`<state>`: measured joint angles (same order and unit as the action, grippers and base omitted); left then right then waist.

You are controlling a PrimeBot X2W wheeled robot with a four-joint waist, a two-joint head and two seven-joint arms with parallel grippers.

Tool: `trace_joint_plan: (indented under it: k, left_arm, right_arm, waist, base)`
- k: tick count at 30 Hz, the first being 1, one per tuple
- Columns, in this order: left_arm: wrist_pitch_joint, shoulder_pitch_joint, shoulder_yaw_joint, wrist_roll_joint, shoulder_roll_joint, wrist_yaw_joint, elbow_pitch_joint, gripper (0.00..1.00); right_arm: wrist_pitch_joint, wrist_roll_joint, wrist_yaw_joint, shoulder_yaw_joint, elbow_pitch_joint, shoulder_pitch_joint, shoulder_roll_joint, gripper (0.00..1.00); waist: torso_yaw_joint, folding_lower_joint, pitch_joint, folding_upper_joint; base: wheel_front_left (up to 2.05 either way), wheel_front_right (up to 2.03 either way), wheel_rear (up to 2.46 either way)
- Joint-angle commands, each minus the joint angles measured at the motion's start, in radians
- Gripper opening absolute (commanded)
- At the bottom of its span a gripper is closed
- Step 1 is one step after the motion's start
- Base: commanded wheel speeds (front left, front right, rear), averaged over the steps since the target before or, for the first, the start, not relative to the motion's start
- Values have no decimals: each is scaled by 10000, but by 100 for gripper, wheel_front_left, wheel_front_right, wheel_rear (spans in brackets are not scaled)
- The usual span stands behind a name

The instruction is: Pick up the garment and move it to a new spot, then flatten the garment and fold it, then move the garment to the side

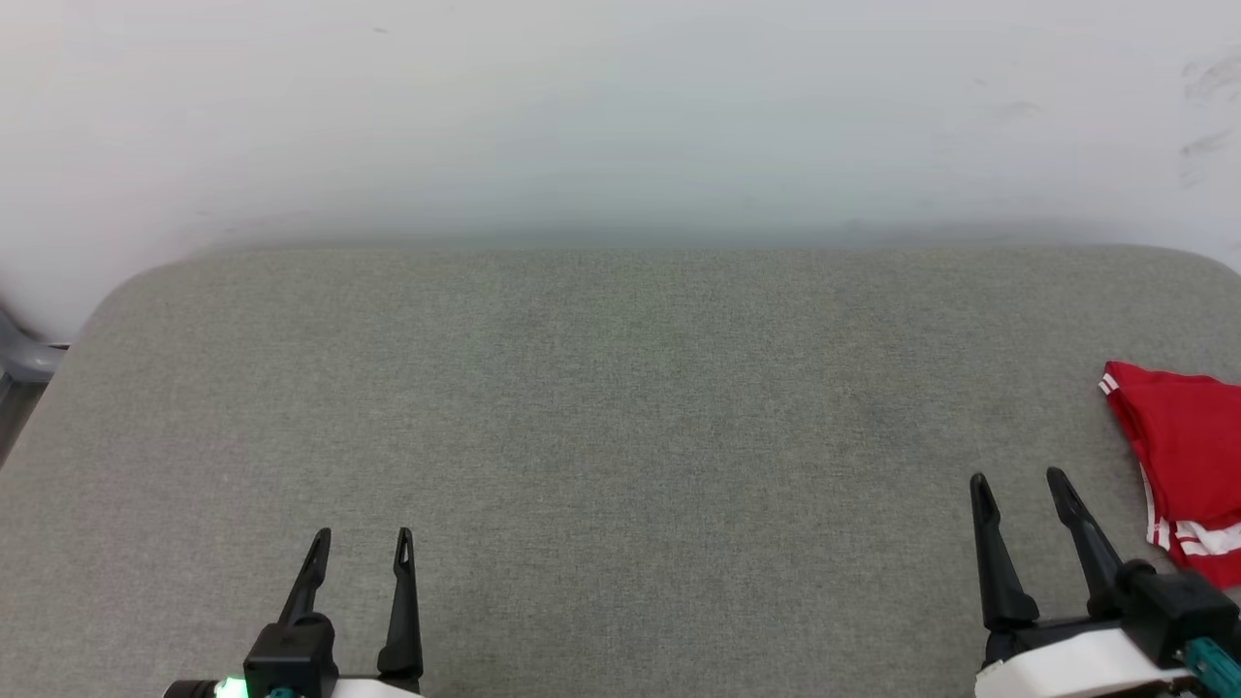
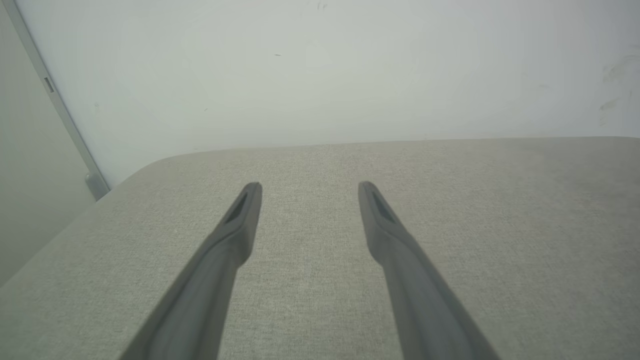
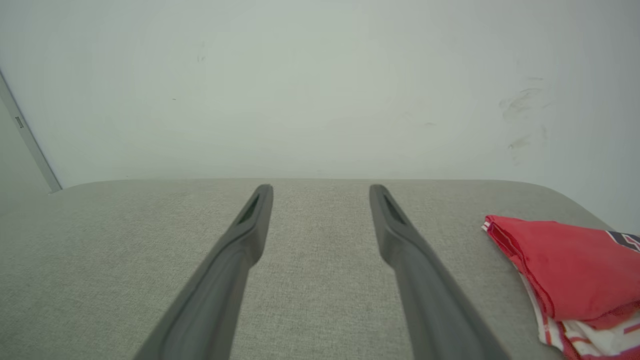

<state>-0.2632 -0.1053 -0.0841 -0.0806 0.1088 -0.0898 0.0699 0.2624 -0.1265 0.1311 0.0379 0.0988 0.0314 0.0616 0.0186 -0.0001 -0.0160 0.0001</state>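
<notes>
Plainly, left jaws and right jaws gape empty, garment [image 1: 1188,436] just beside the latter.

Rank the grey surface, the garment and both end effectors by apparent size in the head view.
1. grey surface
2. right end effector
3. left end effector and garment look about alike; the garment runs off-frame.

One red garment [image 1: 1188,446] with white striped trim lies in a single bundle on one grey fabric surface [image 1: 620,436], before one pale wall [image 1: 620,116]. Two robot hands are seen: one left hand [image 1: 365,535] and one right hand [image 1: 1017,477]. Each has two long dark fingers [image 1: 996,553], four in all.
</notes>
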Motion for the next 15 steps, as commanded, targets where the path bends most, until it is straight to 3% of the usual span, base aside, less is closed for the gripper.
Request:
trace_joint_plan:
  k: [1,15]
  left_arm:
    - [-19,-139,41,-13,-37,27,16,100]
    - [-19,-180,75,-53,-94,280,90,100]
  right_arm:
    - [27,-4,-8,32,-143,218,-73,100]
    - [-204,-20,-8,294,-1077,1061,-134,100]
  waist:
    - [5,1,-31,-1]
    - [213,1,-37,-1]
  base:
    - [0,0,0]
    - [0,0,0]
